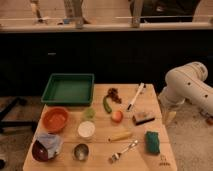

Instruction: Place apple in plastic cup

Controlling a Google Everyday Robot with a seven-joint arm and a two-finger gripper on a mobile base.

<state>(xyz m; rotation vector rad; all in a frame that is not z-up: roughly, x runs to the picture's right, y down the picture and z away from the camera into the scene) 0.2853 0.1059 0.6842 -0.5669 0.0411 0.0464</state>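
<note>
Reddish-orange apple (117, 116) outside plastic cup (89, 113); cup pale-green, upright, near, apart.

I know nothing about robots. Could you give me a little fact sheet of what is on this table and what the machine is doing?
Surface: wooden table
Apple: lying on the table, right of centre, untouched
Plastic cup: pale green, left of the apple, apart from it
Nearest neighbour: white cup, just in front of the plastic cup
Gripper: open and empty, hanging beside the table's right edge, below the white arm
Progress: apple not yet in the cup
</note>
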